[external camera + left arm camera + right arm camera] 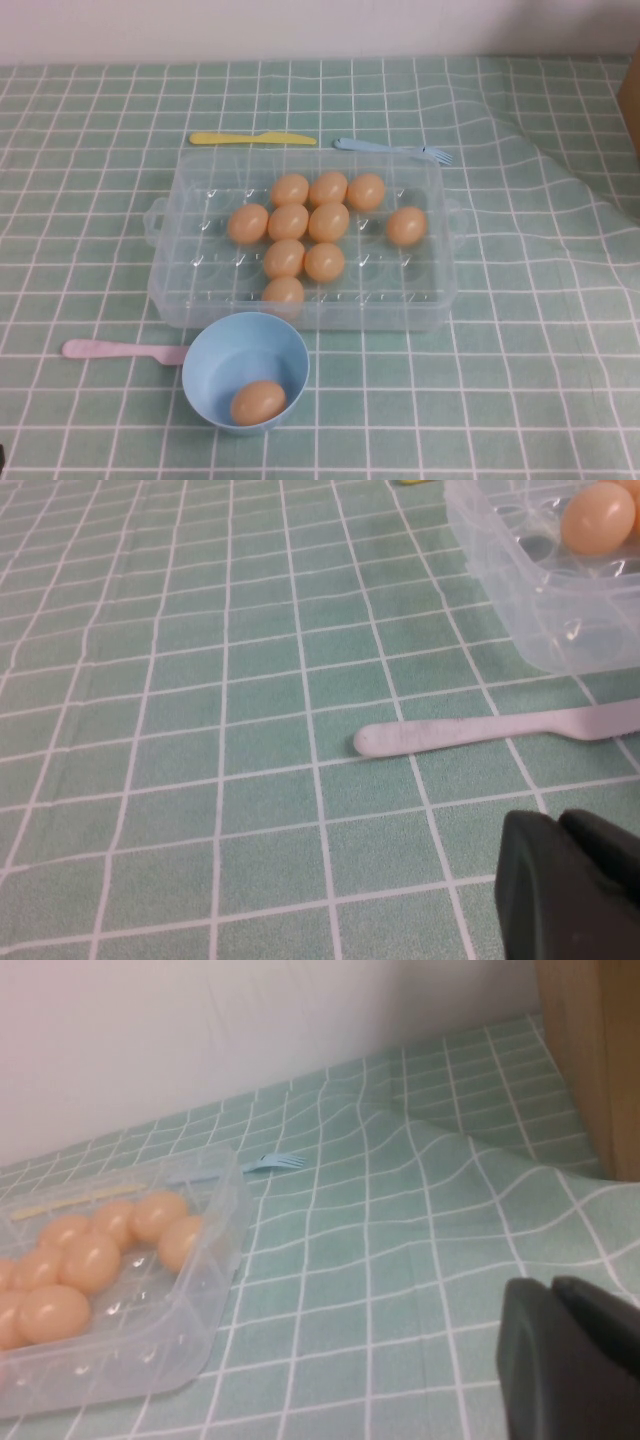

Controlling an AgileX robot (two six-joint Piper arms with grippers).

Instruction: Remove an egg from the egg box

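1. Ten eggs seated in the clear egg box (pixel 190 290) mid-table, clustered centre, with one apart towards the right.
2. One egg (pixel 258 402) lying outside the box, inside the single light-blue bowl (pixel 215 345) just in front of it.
3. Three utensils: yellow knife (pixel 250 138) and blue fork (pixel 395 149) behind the box, pink knife (pixel 120 350) front-left.
4. Left gripper (pixel 575 890) low over cloth near the pink knife; right gripper (pixel 575 1360) over cloth right of the box; both closed.

both grippers, left gripper (pixel 570 885) and right gripper (pixel 570 1355), hover low.
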